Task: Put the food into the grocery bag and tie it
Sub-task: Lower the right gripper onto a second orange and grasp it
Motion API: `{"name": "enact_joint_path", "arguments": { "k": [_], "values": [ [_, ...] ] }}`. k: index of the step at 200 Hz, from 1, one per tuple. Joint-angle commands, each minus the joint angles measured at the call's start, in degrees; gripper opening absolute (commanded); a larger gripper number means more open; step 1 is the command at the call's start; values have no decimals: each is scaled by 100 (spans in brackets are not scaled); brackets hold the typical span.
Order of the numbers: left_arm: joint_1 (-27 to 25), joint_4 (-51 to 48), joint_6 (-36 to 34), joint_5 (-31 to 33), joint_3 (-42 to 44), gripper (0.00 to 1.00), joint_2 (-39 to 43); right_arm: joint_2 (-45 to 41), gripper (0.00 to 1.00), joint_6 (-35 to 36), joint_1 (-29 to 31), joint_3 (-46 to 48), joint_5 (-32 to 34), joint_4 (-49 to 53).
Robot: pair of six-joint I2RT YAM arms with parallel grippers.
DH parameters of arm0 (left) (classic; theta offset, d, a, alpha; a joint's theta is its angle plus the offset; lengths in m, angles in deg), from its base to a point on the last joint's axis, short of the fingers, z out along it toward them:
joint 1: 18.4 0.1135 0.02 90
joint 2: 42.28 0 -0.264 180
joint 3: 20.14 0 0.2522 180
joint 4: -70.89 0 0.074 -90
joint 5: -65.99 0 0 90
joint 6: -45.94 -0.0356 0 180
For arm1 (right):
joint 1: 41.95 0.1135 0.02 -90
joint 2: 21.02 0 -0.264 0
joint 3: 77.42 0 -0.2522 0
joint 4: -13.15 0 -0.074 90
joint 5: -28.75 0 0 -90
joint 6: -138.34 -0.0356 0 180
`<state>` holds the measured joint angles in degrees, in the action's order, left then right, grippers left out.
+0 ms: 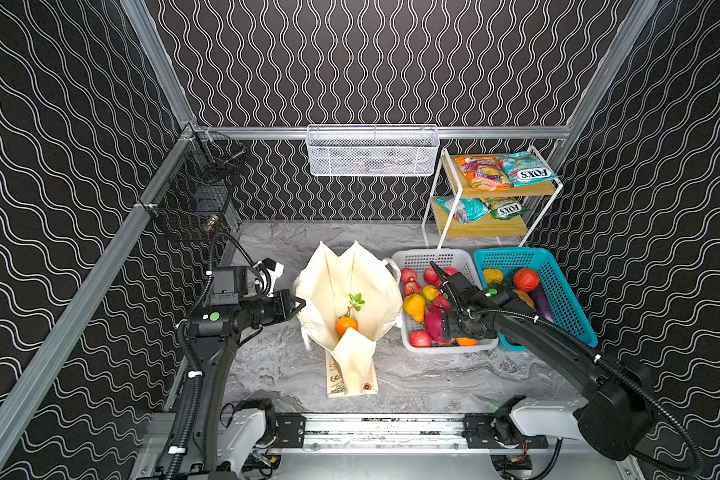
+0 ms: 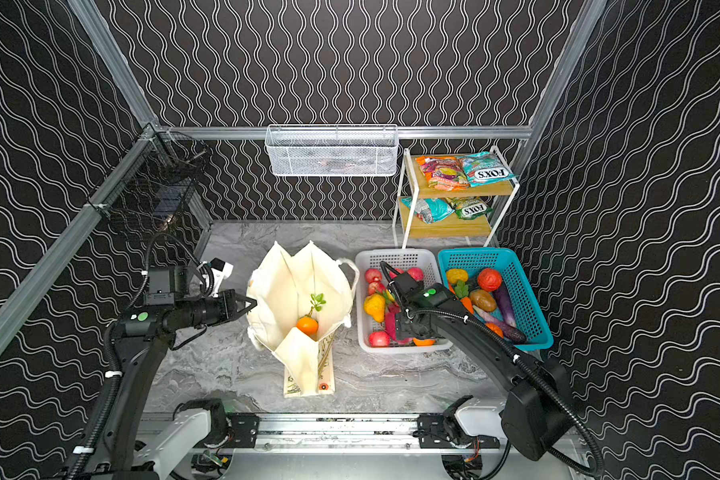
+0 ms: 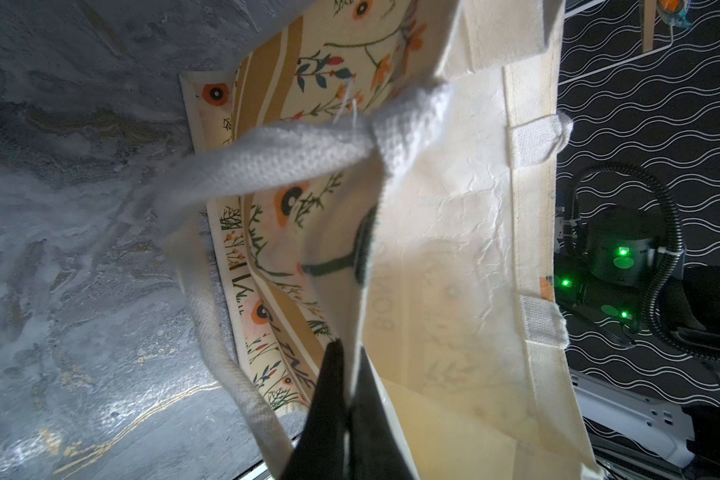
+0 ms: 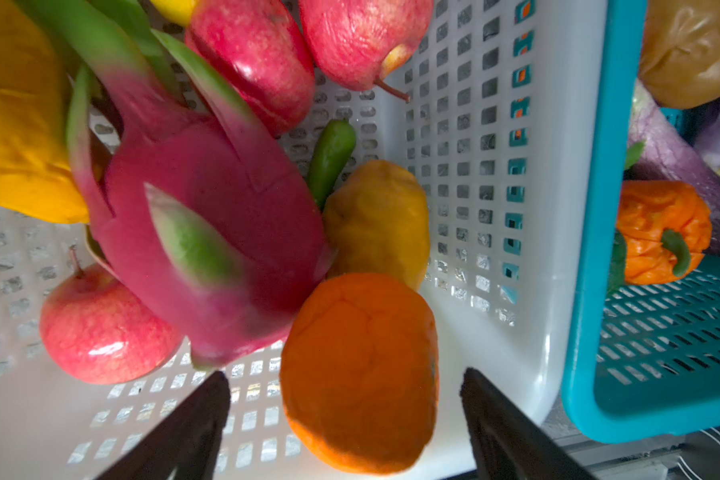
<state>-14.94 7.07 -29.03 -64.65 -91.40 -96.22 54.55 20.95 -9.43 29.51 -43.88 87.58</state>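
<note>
Right jaws, apart astride the orange [image 4: 360, 370] beside the dragon fruit [image 4: 208, 232], may pop it loose — left jaws clamp the bag [image 1: 333, 282].

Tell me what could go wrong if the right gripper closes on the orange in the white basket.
1. The dragon fruit lies against the orange; the open right gripper could pinch or drag it along.
2. One finger sits close to the white basket wall and might catch it, shifting the basket.
3. The left gripper holds the grocery bag only by its rim; a slip would likely let the mouth sag.
</note>
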Motion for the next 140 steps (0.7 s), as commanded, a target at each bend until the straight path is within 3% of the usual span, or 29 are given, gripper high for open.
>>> {"name": "enact_joint_path", "arguments": {
  "k": [1, 40, 76, 140],
  "values": [
    [5, -159, -114, -23, -46, 0, 9, 92, 85, -11, -8, -105, 75, 203],
    [5, -123, -92, -40, -10, 0, 31, 186, 84, -47, -8, -286, 92, 561],
    [5, -99, -77, -35, 29, 0, 49, 277, 88, -165, 1, -490, 200, 994],
    [3, -122, -92, -30, 23, 0, 45, 607, 84, -72, 3, -283, 23, 819]
  ]
}}
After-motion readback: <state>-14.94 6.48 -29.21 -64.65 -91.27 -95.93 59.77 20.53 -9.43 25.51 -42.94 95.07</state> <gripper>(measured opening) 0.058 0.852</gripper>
